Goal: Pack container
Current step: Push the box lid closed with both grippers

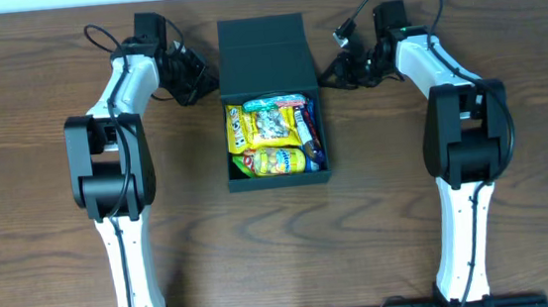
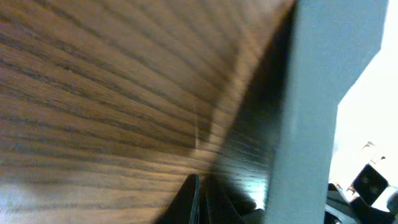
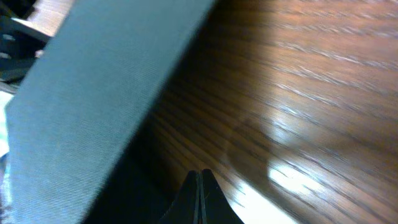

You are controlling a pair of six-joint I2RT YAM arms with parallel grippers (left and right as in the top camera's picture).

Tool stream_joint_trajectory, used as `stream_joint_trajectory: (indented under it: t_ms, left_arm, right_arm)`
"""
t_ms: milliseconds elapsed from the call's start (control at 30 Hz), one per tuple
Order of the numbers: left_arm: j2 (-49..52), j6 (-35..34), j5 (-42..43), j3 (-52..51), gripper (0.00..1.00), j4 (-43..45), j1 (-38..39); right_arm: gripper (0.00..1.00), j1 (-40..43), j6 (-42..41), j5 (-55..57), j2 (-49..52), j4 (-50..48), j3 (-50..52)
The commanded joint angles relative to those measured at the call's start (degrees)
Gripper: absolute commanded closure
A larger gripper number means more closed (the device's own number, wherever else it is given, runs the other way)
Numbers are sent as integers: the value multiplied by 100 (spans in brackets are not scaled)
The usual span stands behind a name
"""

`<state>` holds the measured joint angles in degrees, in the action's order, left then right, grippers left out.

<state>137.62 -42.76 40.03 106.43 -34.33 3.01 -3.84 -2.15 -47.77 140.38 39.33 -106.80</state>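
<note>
The dark teal-green container (image 1: pixel 278 181) stands in the middle of the table with its flap lid (image 1: pixel 265 55) open toward the back. Several snack packets (image 1: pixel 270 134) in yellow, green and blue fill it. My left gripper (image 1: pixel 203 83) is shut and empty, low beside the lid's left edge; the left wrist view shows its fingertips (image 2: pixel 200 182) together over the wood next to the lid (image 2: pixel 317 106). My right gripper (image 1: pixel 332 72) is shut and empty beside the lid's right edge; its fingertips (image 3: pixel 200 174) are pressed together near the lid (image 3: pixel 93 106).
The wooden table (image 1: pixel 53 242) spreads around the box. Both arm bases stand at the front edge, left (image 1: pixel 131 285) and right (image 1: pixel 461 246). Cables loop above each wrist at the back.
</note>
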Motion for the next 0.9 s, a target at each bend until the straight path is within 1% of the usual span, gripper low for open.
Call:
stream_joint_trajectory:
  t_ms: [0,167,400,600,867]
  left_arm:
    - [160,-153,197,44,94,-2,15]
    - [190,-275,201,44,94,136,57]
    - [190,-509,649,44,94,533,57]
    - [190,-446,920,46,94,686,55]
    - [186,-210,1499,107,94,955,39]
  right_arm:
    - [99,-111,-116,-345,103,-131,0]
    - [99,-146,-278,-621,122,-426,0]
    - [99,-138,-243,-1180,125,-691,0]
    - [99,-17,278,-2129,122,-841,-2]
    - [99,94,557,-2463,-120,-848,-13]
